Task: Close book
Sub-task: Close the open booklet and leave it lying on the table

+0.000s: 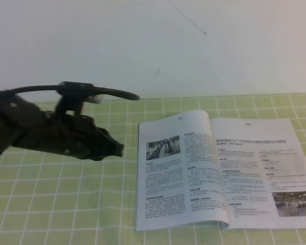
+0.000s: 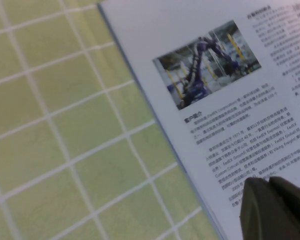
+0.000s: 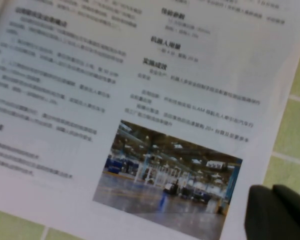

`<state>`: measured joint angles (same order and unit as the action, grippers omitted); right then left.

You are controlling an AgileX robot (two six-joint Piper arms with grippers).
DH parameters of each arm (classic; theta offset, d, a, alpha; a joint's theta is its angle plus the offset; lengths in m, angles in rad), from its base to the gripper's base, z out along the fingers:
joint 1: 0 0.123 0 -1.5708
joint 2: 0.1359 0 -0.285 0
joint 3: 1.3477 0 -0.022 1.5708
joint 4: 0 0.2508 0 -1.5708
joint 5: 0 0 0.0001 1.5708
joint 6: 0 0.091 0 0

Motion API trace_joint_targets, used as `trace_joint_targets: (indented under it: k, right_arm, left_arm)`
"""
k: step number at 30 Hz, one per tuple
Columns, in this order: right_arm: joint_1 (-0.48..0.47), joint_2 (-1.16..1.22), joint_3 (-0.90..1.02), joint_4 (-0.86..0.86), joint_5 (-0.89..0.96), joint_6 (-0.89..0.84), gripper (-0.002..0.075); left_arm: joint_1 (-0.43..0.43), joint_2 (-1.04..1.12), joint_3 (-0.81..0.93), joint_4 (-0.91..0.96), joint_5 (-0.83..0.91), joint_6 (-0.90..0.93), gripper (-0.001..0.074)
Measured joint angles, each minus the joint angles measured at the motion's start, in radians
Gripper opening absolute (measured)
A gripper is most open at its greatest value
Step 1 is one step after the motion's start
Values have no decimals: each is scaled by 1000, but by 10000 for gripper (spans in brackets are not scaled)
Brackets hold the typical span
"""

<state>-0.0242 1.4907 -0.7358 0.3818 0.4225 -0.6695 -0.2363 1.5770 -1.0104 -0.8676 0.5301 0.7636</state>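
The book (image 1: pixel 219 171) lies open and face-up on the right half of the worktop (image 1: pixel 66 204). Its spine runs away from the robot and the two pages spread to either side. It is a thin, soft-bound item with smooth white printed pages; the left page bows up toward the spine and the right one lies flat. The left end effector (image 1: pixel 118 149) hovers just beside the left page's outer edge, apart from it, with the book to its right. I read its fingers as closed together, holding nothing. The right end effector (image 3: pixel 276 212) is absent from the high view; its wrist camera places it above the right page near the hall photograph (image 3: pixel 167 180), tips likewise together and empty. I judge the left arm better placed to lift its page over. The worktop carries a matte green cloth gridded in white.
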Motion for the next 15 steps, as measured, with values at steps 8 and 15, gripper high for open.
trace_joint_targets:
  k: [8, 15]
  right_arm:
    - [0, 217, -3, 4, -77, -15, -3]
    - [0, 282, -26, 2, -79, -25, -3]
  left_arm:
    - [-135, 282, -171, 237, 4, -246, -4]
    - [-136, 341, -204, 291, -33, -294, -4]
